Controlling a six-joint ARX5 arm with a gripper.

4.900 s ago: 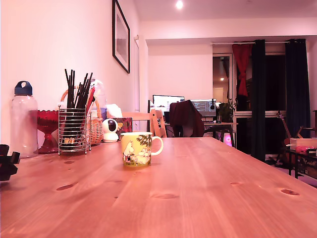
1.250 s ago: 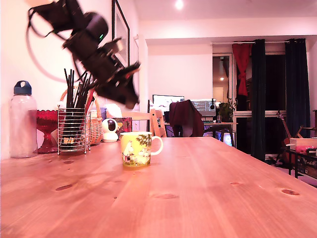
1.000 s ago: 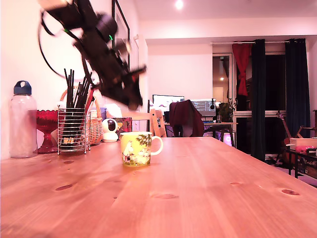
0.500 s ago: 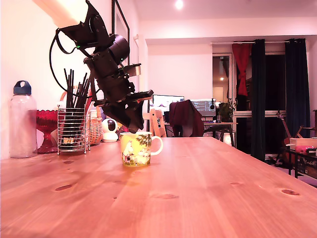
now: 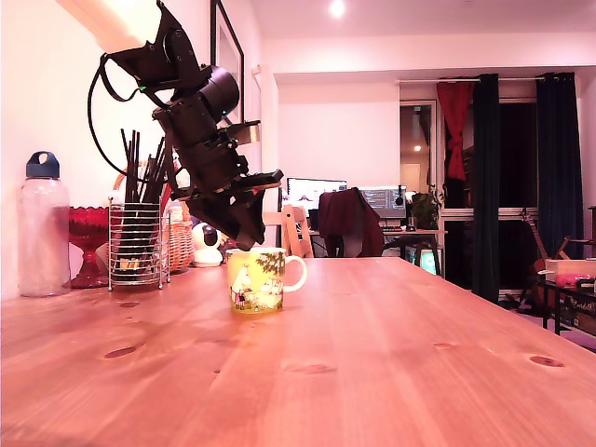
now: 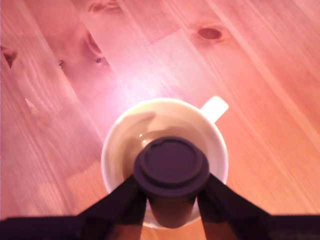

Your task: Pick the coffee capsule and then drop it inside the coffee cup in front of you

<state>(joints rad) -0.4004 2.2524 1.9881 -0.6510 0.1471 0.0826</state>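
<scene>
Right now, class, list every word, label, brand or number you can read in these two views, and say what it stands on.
None can be read.
The coffee cup: cartoon figures and foliage, no lettering.
The coffee capsule, held in the gripper: plain dark lid, no print.
The monitor in the far room: too small to read.
The framed picture: seen edge-on, unreadable.

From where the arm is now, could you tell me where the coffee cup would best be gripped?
I would grip the coffee cup by its rim from above, one jaw inside and one outside: it stands upright with an open mouth. The handle on the exterior view's right is an alternative. The gripper must first release the coffee capsule.
</scene>
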